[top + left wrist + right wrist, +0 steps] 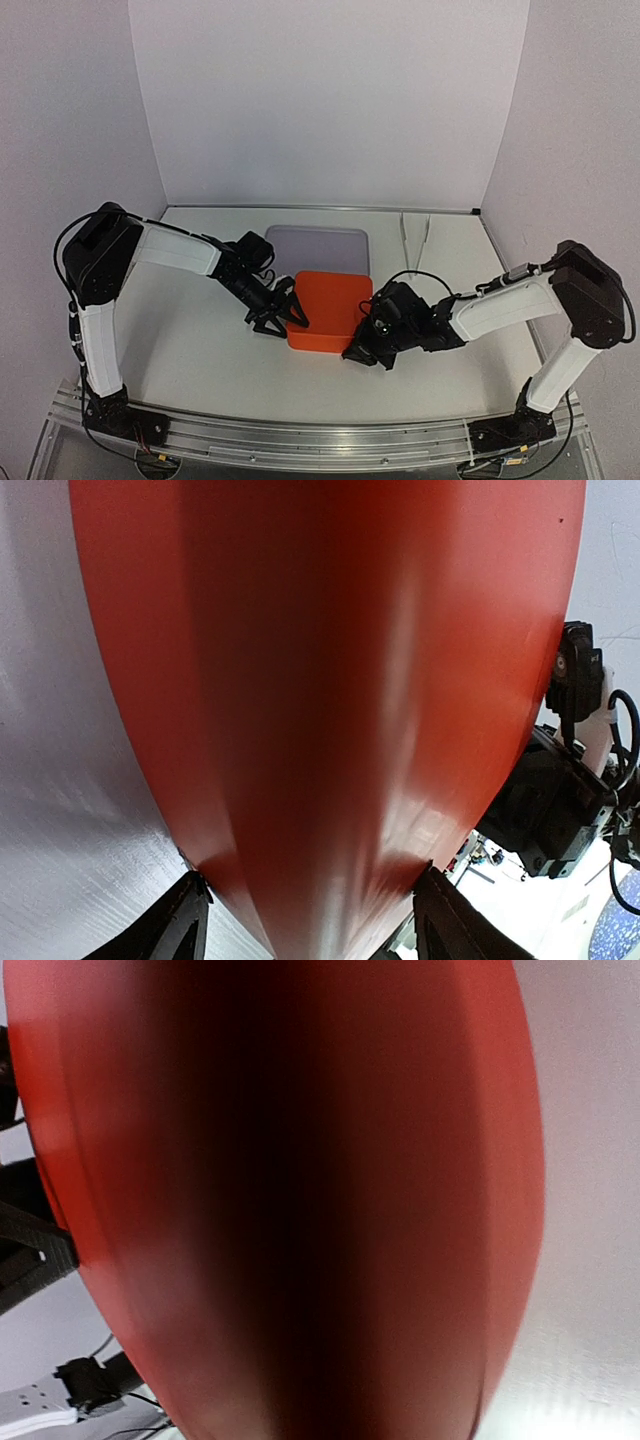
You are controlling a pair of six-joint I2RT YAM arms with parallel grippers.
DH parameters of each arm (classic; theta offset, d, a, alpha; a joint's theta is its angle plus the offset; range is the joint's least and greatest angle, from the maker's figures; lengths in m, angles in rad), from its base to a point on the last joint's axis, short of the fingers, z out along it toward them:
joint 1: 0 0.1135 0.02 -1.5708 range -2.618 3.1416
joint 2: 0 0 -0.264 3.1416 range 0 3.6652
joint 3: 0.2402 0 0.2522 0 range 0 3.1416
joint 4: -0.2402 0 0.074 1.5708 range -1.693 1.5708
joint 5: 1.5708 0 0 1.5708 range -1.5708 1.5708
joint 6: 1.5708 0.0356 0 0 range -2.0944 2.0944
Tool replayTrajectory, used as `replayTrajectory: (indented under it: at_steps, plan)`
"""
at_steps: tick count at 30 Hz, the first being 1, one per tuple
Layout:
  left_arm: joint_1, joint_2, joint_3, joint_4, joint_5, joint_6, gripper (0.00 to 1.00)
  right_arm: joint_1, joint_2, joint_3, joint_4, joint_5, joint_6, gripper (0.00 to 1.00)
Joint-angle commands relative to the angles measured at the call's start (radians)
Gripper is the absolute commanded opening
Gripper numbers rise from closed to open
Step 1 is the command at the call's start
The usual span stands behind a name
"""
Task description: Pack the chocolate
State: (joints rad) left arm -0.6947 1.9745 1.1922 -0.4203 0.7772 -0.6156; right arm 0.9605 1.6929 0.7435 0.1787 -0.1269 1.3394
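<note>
No chocolate shows in any view. An orange square lid (325, 305) sits at the middle of the table and fills the left wrist view (330, 680) and the right wrist view (300, 1200). My left gripper (278, 315) is at the lid's left edge. In the left wrist view my left gripper (310, 935) has its dark fingers (180, 930) touching the lid on both sides, closed on its near corner. My right gripper (362, 345) is pressed against the lid's front right corner. Its fingers are hidden behind the orange surface.
A pale grey tray (318, 245) lies just behind the orange lid. White folded paper pieces (415, 235) stand at the back right near the wall. White walls enclose the table on three sides.
</note>
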Motion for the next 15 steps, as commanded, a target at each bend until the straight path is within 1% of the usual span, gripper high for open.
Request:
replayTrajectory:
  at_steps: [1, 2, 4, 7, 11, 15]
  plan:
    - [-0.027, 0.1, -0.047, -0.111, -0.198, 0.002, 0.64, -0.008, -0.098, 0.126, -0.458, 0.052, -0.264, 0.06]
    - [-0.024, 0.101, -0.042, -0.11, -0.207, 0.0, 0.64, -0.007, -0.118, 0.146, -0.5, 0.054, -0.291, 0.07]
    - [-0.021, 0.101, -0.038, -0.103, -0.218, -0.004, 0.64, -0.007, -0.15, 0.162, -0.521, 0.045, -0.323, 0.06]
    - [-0.019, 0.094, -0.034, -0.102, -0.237, -0.005, 0.63, -0.004, -0.196, 0.202, -0.536, 0.045, -0.394, 0.01]
    - [-0.019, 0.082, -0.035, -0.104, -0.253, -0.002, 0.64, -0.004, -0.254, 0.269, -0.57, 0.12, -0.499, 0.0]
    - [-0.019, 0.081, -0.037, -0.102, -0.252, -0.001, 0.64, -0.004, -0.237, 0.349, -0.618, 0.19, -0.582, 0.0]
